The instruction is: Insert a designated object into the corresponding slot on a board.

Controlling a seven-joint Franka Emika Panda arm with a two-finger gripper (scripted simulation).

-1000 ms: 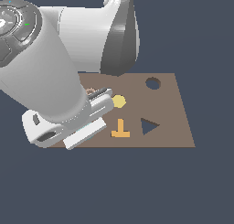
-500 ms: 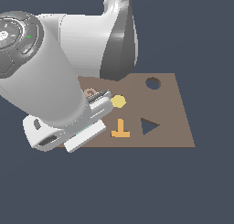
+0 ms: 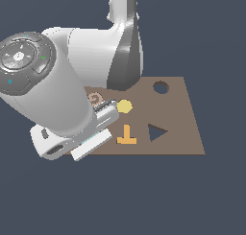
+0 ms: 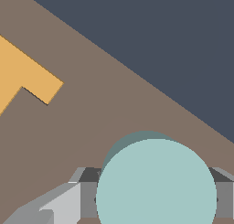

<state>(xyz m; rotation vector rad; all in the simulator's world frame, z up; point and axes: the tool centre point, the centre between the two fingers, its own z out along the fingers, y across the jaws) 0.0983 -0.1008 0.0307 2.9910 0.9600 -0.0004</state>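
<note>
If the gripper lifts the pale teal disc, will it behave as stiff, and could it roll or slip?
The disc looks flat with a crisp round edge, so it is probably stiff. Flat on the board it should not roll; on its edge it might. Its smooth curved rim gives the gripper little contact, so it may slip or turn.

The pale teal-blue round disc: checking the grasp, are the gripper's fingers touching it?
Touching. In the wrist view the grey fingers meet both sides of the pale teal-blue round disc, no gap showing.
</note>
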